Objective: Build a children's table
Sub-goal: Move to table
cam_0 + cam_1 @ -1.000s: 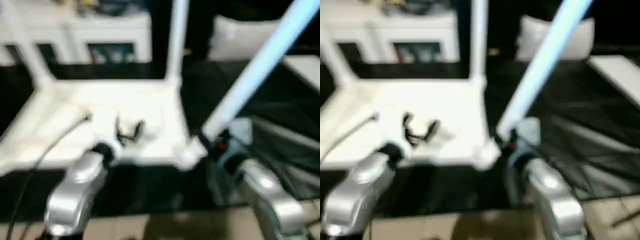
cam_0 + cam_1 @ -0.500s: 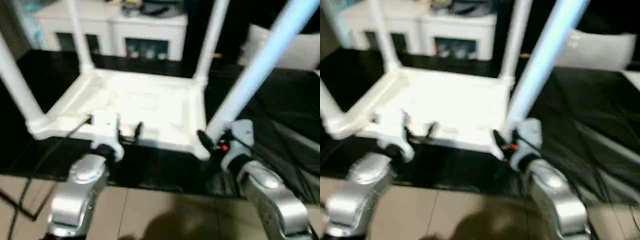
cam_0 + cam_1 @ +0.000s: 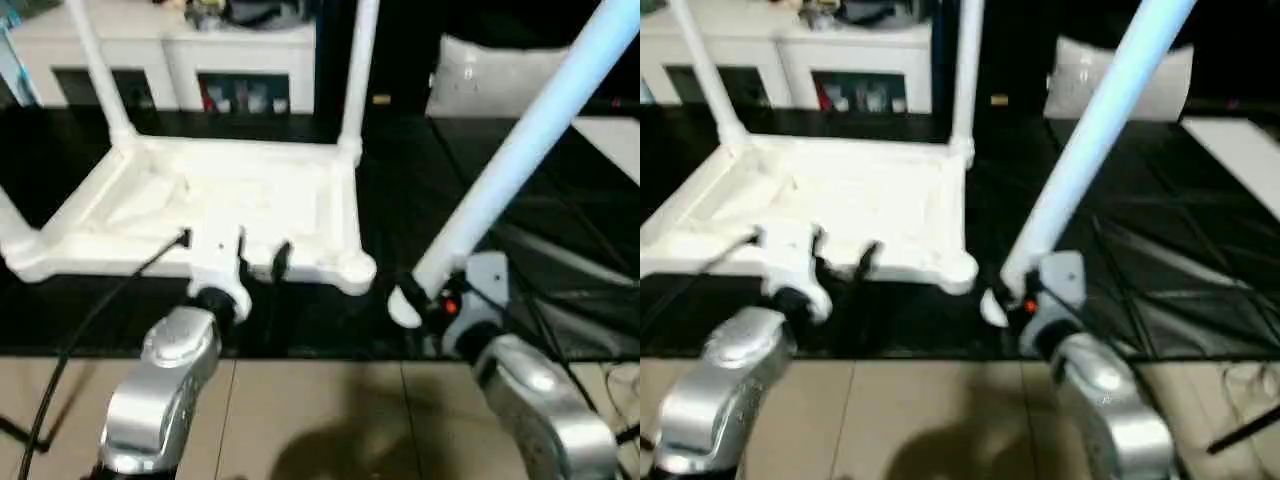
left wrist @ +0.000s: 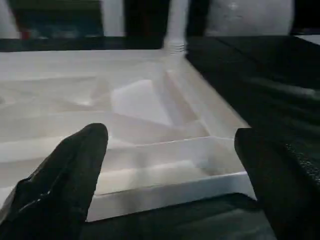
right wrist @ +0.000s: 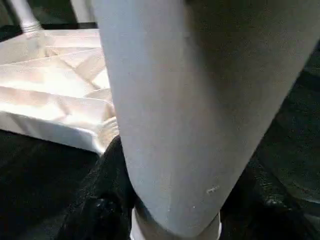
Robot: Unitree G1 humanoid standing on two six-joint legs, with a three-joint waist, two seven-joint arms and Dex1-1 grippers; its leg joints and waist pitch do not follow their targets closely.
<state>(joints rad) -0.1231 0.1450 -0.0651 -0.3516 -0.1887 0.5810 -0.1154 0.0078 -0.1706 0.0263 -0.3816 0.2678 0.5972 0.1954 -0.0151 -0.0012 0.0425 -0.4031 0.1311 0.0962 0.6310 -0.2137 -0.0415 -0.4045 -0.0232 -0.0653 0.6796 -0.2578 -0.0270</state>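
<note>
Between right gripper (image 3: 425,300) jaws: leg (image 3: 520,150), beside tabletop (image 3: 215,210).

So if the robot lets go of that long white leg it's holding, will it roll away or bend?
The leg looks like a stiff, straight tube, so it probably won't bend. It's round and tapered, so on the dark mat it would likely roll in a curve. The right claw grips it near one end, so the long free part may swing or tip.
</note>
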